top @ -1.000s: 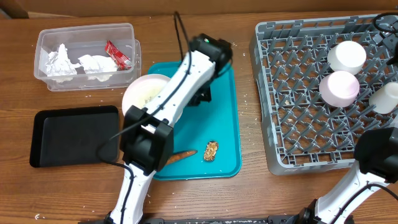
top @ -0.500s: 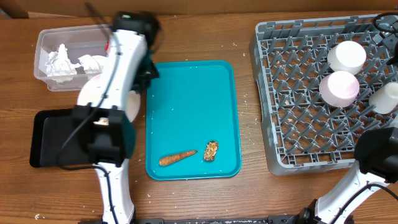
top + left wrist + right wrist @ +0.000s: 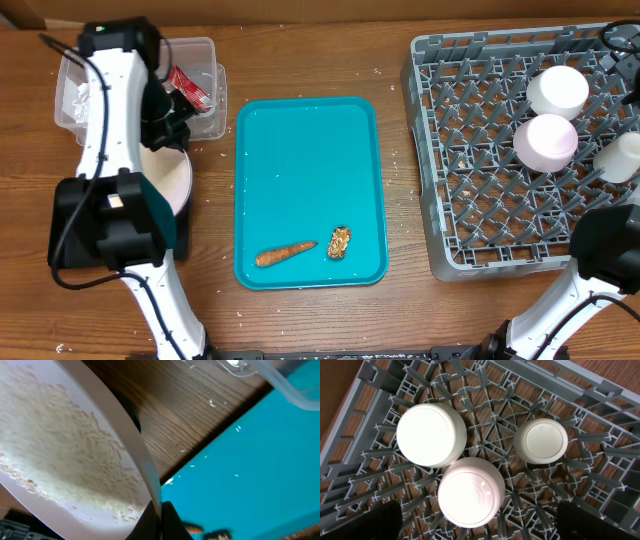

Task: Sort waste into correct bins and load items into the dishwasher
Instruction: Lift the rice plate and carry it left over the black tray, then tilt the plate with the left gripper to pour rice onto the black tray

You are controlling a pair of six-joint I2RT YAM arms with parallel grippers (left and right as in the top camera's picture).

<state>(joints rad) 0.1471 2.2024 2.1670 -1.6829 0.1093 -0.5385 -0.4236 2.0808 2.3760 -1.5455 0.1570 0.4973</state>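
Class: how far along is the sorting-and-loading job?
Done: napkins and wrapper lie in the clear tub; two bowls and a cup sit in the rack. In hand: left pincer grips the rice-covered plate. Left: carrot, brown lump on teal tray.

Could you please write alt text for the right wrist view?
Three dishes sit upside down in the grey dish rack: a white bowl, a pinkish bowl below it, a smaller cup at right. The right claw is open, its dark fingertips in the bottom corners.

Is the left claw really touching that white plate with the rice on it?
Touching. In the left wrist view the left gripper is clamped on the rim of the white plate, with no gap between them.
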